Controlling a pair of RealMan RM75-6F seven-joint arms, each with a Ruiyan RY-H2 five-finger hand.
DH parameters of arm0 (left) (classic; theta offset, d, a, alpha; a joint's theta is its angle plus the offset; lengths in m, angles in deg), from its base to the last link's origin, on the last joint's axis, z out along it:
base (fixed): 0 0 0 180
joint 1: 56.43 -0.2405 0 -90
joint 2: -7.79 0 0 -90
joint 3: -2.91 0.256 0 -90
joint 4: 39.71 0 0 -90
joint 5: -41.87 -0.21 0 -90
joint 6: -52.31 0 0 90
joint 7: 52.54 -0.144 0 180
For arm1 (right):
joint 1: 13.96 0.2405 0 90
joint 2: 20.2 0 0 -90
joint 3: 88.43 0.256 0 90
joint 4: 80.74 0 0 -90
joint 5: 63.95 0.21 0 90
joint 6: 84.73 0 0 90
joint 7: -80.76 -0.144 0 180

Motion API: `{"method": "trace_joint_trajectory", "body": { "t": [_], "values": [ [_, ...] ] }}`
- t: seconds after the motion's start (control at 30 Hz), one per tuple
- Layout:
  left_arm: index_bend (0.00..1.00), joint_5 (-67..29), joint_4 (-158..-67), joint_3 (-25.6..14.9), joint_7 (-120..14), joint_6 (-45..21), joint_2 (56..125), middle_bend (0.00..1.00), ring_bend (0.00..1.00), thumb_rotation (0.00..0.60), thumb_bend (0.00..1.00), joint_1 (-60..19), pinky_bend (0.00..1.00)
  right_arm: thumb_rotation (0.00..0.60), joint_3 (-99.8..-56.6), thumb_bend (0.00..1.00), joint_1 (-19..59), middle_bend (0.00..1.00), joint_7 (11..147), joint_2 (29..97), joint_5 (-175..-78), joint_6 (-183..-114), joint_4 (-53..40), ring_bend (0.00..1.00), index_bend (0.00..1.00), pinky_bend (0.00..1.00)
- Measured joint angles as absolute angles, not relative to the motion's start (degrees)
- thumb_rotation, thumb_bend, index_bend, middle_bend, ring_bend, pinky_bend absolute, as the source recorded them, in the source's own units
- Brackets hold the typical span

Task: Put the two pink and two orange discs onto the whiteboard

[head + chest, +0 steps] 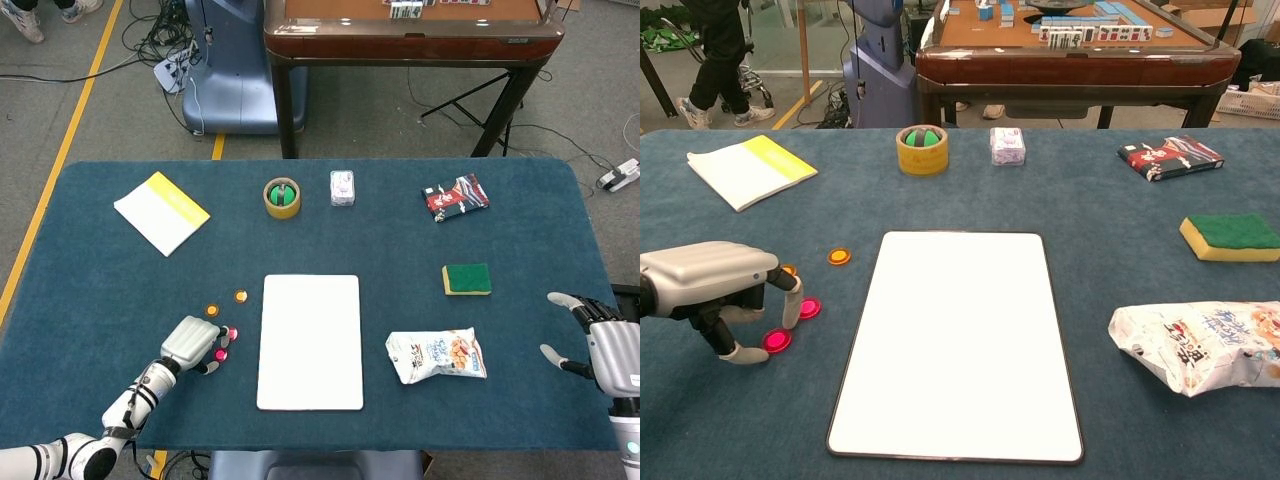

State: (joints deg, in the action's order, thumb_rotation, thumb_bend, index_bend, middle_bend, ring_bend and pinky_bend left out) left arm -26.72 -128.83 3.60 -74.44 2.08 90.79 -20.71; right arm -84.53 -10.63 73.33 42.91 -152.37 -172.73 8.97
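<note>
left hand (715,290): lower left of chest view, palm down over the table, fingers curled downward with tips at the cloth beside the pink discs; nothing seen held between them
right hand (605,340): lower right edge of head view, fingers spread, holding nothing
pink discs: one (776,340) just by the thumb tip, the other (809,308) beside a fingertip; both on the cloth, left of the whiteboard
orange discs: one (840,256) clear of the hand, left of the board's upper corner; the other (789,270) half hidden behind the hand
whiteboard (960,340): centre of frame, bare
other items: tape roll (922,149), booklet (750,168), sponge (1232,236), snack bag (1200,345)
</note>
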Motion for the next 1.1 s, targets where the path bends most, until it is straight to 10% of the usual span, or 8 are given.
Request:
{"method": "trace_joint_trajectory", "body": {
  "t": [1.1],
  "values": [
    [0.68,-26.9,-132.4,3.2,-76.1,1.1,90.6,1.0,1.0,0.6,0.32,-19.8,1.0,0.6,-84.4,0.0,-11.1,0.34,72.5,42.6,-152.5,-173.7,9.0,0.31,0.28,0.4]
  ]
}}
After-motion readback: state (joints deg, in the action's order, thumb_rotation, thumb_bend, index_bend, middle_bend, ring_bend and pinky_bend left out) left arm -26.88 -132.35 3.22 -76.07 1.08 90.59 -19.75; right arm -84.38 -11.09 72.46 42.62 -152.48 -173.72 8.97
